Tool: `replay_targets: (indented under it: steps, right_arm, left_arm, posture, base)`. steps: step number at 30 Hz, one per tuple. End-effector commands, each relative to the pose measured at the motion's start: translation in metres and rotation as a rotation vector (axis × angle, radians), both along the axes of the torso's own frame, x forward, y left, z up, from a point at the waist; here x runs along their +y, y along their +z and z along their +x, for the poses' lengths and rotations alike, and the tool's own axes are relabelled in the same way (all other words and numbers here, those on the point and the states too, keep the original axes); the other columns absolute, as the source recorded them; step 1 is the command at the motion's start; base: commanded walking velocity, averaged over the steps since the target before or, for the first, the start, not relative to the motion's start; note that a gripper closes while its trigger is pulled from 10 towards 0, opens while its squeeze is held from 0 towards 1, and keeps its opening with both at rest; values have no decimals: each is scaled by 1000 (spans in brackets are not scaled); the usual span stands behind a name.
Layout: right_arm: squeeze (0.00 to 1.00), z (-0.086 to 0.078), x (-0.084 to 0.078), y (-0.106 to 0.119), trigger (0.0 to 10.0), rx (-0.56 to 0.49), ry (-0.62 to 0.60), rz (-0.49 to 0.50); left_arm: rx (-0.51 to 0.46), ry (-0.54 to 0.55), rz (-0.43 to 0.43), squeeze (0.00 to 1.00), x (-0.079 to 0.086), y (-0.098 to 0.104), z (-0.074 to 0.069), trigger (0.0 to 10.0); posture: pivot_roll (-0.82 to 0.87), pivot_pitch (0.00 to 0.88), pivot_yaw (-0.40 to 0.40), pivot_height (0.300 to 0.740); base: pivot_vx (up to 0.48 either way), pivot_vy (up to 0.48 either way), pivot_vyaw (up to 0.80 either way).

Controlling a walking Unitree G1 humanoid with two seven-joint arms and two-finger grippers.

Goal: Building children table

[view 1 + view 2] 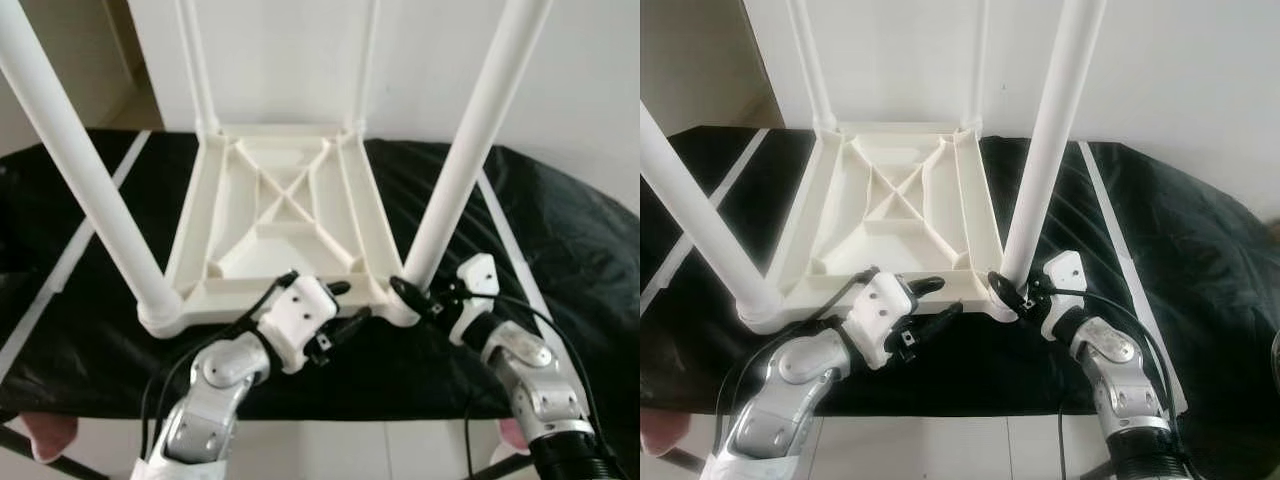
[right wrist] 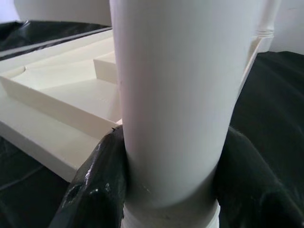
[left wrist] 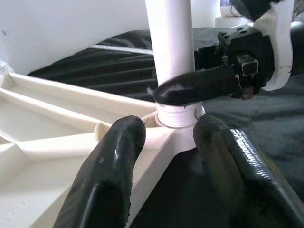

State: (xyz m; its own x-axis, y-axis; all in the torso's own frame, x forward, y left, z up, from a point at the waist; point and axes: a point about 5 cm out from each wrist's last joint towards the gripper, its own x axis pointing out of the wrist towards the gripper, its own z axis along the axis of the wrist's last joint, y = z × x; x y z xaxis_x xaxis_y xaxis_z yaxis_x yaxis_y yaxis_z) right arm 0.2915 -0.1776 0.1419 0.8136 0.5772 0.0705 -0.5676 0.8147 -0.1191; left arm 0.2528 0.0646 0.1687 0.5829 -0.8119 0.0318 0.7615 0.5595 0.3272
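While upturned on the black cloth [image 1: 560,250], the white plastic children's table [image 1: 285,215] looks light, stiff and smooth, likely slippery. Right hand [image 1: 412,292] clamps the near-right leg [image 1: 465,150] just above its socket, the best hold. Left hand [image 1: 335,312] open, at the rim. White wall [image 1: 590,80] behind; pale floor.

I am seeing smooth, matt cream plastic on the table [image 1: 285,205], glossy black on my fingers [image 3: 114,161], wrinkled black cloth [image 1: 560,230].
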Motion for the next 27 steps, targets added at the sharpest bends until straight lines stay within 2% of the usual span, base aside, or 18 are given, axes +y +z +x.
replay_targets:
  steps: [1,2,3,4,7,10,12,18,20,24,27]
  right_arm:
    - [0,-4,-1,-1,10000,11,-41,30]
    - [0,-4,-1,-1,10000,11,-41,30]
    - [0,-6,-2,-2,10000,14,-133,35]
    - [0,-6,-2,-2,10000,14,-133,35]
    - [0,-8,-1,-5,10000,31,-270,38]
    - [0,-14,9,-7,10000,50,-378,86]
    - [0,-15,10,-9,10000,61,-424,96]
    - [0,-21,21,-18,10000,107,-665,136]
    - [0,-21,22,-18,10000,111,-677,135]
    - [0,-26,34,-17,10000,139,-790,205]
    - [0,-26,43,-12,10000,123,-756,222]
  left_arm:
    - [-2,101,-19,0,3,-4,3,10000]
    - [-2,101,-19,0,3,-4,3,10000]
    - [3,103,-22,0,3,-5,2,10000]
    - [3,103,-22,0,3,-5,2,10000]
    - [10,104,-29,0,2,-5,1,10000]
    - [14,103,-29,0,2,-6,1,10000]
    - [15,102,-29,0,2,-6,1,10000]
    - [23,94,-35,0,1,-7,2,10000]
    - [23,94,-36,0,1,-7,2,10000]
    - [25,100,-45,0,3,-4,3,10000]
    - [33,116,-63,0,5,-4,3,10000]
  posture:
    - [-106,75,-27,740]
    - [-106,75,-27,740]
    - [-106,78,-31,740]
    - [-106,78,-31,740]
    - [-114,81,-32,740]
    - [-124,85,-29,740]
    - [-124,85,-29,740]
    - [-134,90,-23,740]
    - [-134,90,-23,740]
    - [-118,87,-25,740]
    - [-120,85,-27,740]
  base:
    - [0,0,0]
    - [0,0,0]
    - [0,0,0]
    - [0,0,0]
    - [0,0,0]
    - [0,0,0]
    - [0,0,0]
    - [0,0,0]
    - [0,0,0]
    - [0,0,0]
    - [0,0,0]
